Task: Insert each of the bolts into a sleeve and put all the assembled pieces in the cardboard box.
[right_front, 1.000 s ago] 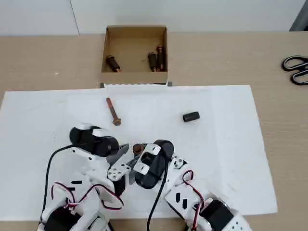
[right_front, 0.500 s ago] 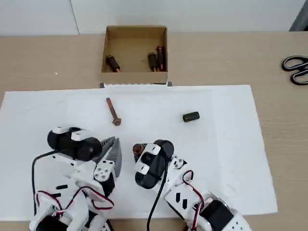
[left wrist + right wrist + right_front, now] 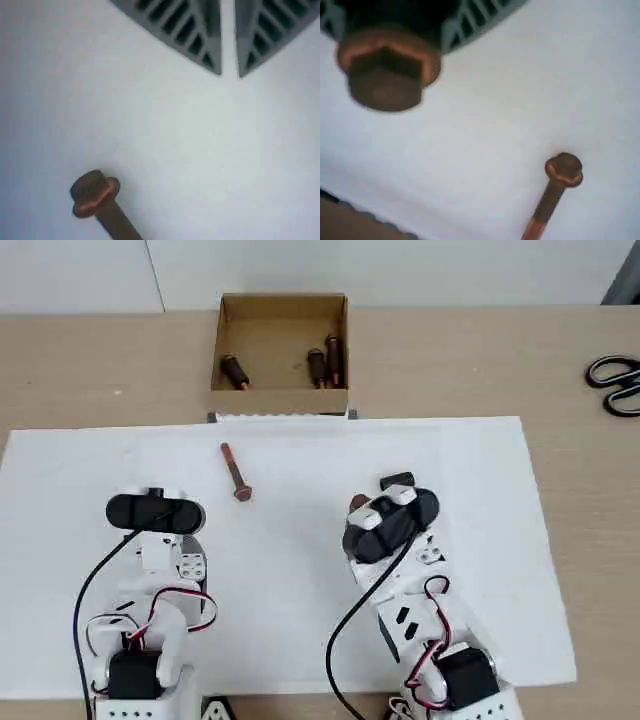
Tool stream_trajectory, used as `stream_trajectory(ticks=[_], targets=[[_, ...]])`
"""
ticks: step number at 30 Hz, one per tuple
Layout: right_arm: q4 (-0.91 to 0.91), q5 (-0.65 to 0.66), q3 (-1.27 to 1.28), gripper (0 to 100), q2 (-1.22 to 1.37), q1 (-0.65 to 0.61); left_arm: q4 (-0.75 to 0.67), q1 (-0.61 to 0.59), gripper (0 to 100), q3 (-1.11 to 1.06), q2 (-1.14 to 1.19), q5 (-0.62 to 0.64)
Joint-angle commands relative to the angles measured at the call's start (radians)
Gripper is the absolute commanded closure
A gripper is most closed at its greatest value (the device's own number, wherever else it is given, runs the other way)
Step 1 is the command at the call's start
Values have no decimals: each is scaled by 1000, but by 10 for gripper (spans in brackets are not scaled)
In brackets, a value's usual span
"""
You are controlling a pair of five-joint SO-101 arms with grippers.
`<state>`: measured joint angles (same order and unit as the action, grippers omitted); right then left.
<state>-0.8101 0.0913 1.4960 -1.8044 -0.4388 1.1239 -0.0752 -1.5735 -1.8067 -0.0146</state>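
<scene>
My right gripper is shut on an assembled piece, a copper bolt whose hex head sticks out of a dark sleeve; it hovers over the white paper just in front of the loose black sleeve. A loose copper bolt lies on the paper left of centre, also seen as bolt and bolt head. My left gripper points down at bare paper, nothing held, its fingers almost together with a thin slit; it sits near the front left. The cardboard box at the back holds three assembled pieces.
A white paper sheet covers the wooden table. Scissors lie at the far right edge. Room stays free on the paper between the two arms and right of the black sleeve.
The two grippers, together at the piece a second ago, have parted. The left one let go and drew back left. The right one carried the assembled piece rightward and away, toward the black sleeve.
</scene>
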Motion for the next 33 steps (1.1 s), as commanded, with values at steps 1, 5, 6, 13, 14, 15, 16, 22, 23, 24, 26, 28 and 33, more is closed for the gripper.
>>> stream_trajectory(ticks=[1, 5, 6, 13, 14, 15, 16, 22, 23, 24, 26, 28, 33], targets=[[73, -26, -107, 995, 8, 18, -25, -6, 994, -18, -8, -2], [122, -26, -221, 995, 134, 24, -25, -6, 994, -42, -8, -2], [134, -26, -265, 995, 193, 24, -26, -6, 994, -42, -8, -2], [300, -26, -601, 995, 723, 25, -26, -11, 994, -42, -8, -2], [334, -25, -643, 995, 803, 28, -26, -11, 994, -42, -8, -2], [371, -18, -680, 995, 880, 39, -26, -11, 994, -42, -8, -2], [414, 3, -720, 995, 967, 47, -26, -8, 994, -42, -8, -2], [647, 121, -921, 995, 1415, 97, -26, -6, 994, -42, -8, -3], [673, 135, -964, 995, 1483, 101, -26, -6, 994, -42, -8, -5], [693, 152, -1008, 995, 1549, 102, -26, -6, 994, -42, -8, -5], [719, 181, -1100, 995, 1676, 105, -26, -6, 994, -42, -8, -5], [739, 216, -1200, 995, 1794, 105, -26, -6, 994, -42, -8, -3], [816, 272, -1444, 995, 2054, 102, -25, -6, 994, -41, -6, -2]])
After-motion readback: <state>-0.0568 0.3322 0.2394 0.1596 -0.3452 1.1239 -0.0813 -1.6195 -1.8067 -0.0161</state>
